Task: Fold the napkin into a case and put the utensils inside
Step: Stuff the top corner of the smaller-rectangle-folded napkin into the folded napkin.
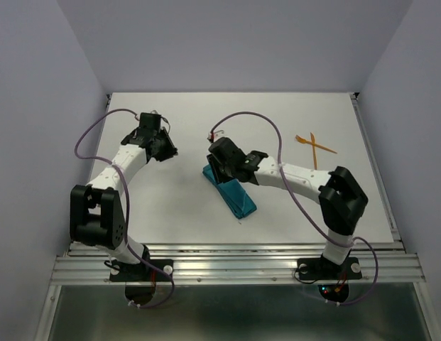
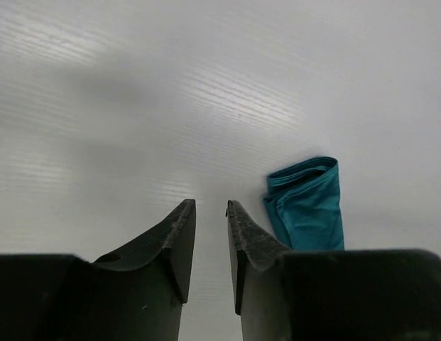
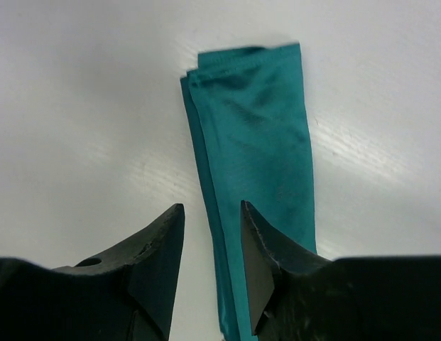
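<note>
The napkin (image 1: 232, 193) lies folded into a long thin strip near the middle of the table (image 1: 170, 213). It sits slanted, with one end pointing to the far left corner and the other to the near right corner. The fold looks done, or close to done. Still, the job in hand is likely to go on handling the cloth, at its far end, before the utensils (image 1: 314, 148). These two orange pieces lie crossed over each other close to the right edge, well apart from the napkin.

To do this well, the right claw (image 3: 211, 206) should close gently on the far end first, so it does not drag the cloth or open the fold. Then it should take one utensil at a time, since they are thin and crossed. The left claw (image 2: 210, 202) could hold the napkin down while each one slides in. Which end is the open mouth cannot be told.

The right claw hangs just over the far end of the strip. Its two fingers stand partly apart with nothing gripped. The blue-green cloth shows through the gap and runs away from the claw. The tips do not touch the cloth. The left claw is off toward the left edge, with a small gap between its fingers and nothing in it. The napkin sits to its right, not touching.
</note>
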Robot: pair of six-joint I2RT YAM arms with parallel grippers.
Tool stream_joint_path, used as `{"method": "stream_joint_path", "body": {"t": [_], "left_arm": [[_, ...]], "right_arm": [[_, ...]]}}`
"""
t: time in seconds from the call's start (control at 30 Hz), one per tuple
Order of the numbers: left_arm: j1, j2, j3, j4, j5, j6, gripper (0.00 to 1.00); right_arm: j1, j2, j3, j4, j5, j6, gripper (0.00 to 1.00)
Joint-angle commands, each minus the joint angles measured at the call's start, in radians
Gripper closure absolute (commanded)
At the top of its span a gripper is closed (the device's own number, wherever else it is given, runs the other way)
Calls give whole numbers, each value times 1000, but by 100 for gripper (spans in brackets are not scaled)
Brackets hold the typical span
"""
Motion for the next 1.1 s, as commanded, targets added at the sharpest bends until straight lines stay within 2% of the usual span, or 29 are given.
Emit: {"method": "stream_joint_path", "body": {"t": [0.0, 0.07, 0.37, 0.87, 0.97, 1.07], "left_arm": [[47, -81, -57, -46, -12, 33, 63], [67, -101, -73, -47, -10, 35, 59], [118, -128, -140, -23, 25, 40, 59], [119, -109, -154, -1, 66, 43, 59], [119, -106, -157, 3, 77, 41, 59], [119, -104, -160, 5, 80, 40, 59]], "right_arm": [[7, 115, 155, -3, 31, -107, 57], [7, 184, 226, -6, 45, -135, 56], [17, 336, 361, 0, 42, -189, 56], [35, 416, 369, 0, 74, -209, 59], [35, 425, 366, 2, 85, -200, 62], [35, 427, 364, 2, 96, -192, 72]]}}
